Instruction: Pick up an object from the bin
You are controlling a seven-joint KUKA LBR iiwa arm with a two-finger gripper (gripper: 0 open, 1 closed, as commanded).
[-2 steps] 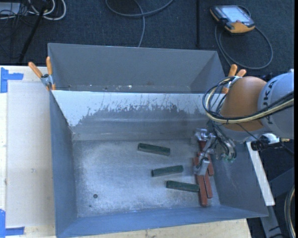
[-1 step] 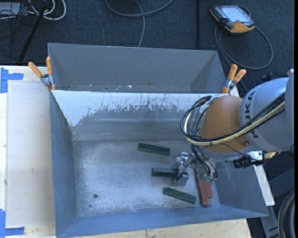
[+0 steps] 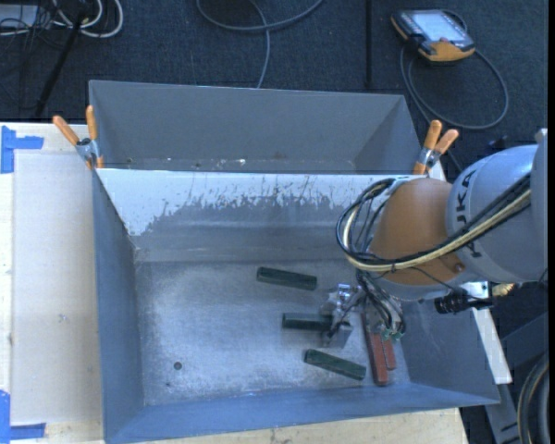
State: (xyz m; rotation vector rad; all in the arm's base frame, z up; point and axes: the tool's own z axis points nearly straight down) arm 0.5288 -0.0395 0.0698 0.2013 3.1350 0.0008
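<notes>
My gripper is low over the bin floor, right of centre, under the orange wrist cover. A dark green flat bar lies on the floor with its right end at the gripper. A second dark green bar lies a little further back and to the left. A third dark green bar rests near the front wall, just below the gripper. A reddish-brown stick lies upright in the picture at the gripper's right, partly under the wrist cables.
The arm and its orange cover hang over the bin's right side and hide the floor there. A small dark speck sits on the floor at the left front. The left half of the floor is bare grey metal.
</notes>
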